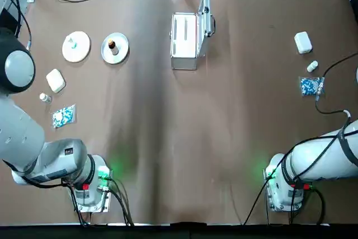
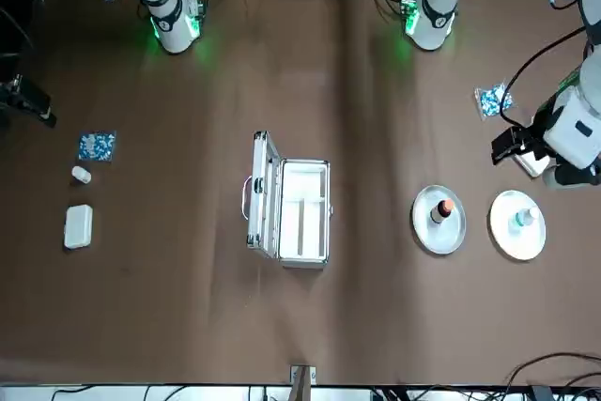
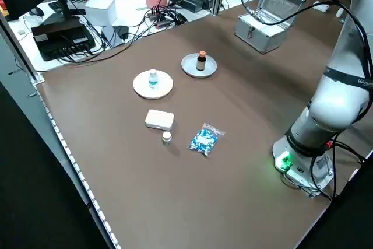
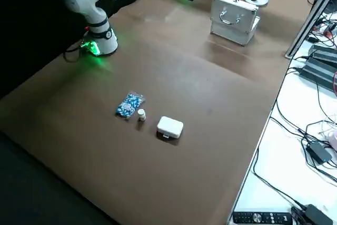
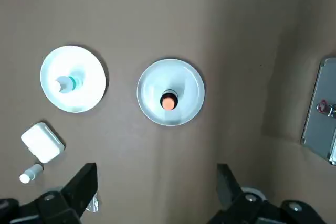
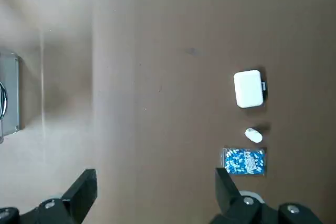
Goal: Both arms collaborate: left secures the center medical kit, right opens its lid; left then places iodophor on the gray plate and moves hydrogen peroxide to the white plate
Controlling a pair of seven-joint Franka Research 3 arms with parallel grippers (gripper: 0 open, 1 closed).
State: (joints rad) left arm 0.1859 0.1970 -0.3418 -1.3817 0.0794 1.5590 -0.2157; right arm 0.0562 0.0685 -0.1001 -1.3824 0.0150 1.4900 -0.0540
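Medical kit (image 1: pixel 185 42) stands at the far middle of the table, its lid (image 1: pixel 206 12) raised upright. Nearer to the robot, the left gripper (image 5: pixel 156 182) and right gripper (image 6: pixel 155 184) both hang high with fingers wide, holding nothing. Farther out on the left, the iodophor (image 1: pixel 112 44) stands on the gray plate (image 1: pixel 119 53) and the hydrogen peroxide (image 1: pixel 71 42) on the white plate (image 1: pixel 81 51). To my judgement, other things are left on the table. Count: one kit, two plates, two bottles.
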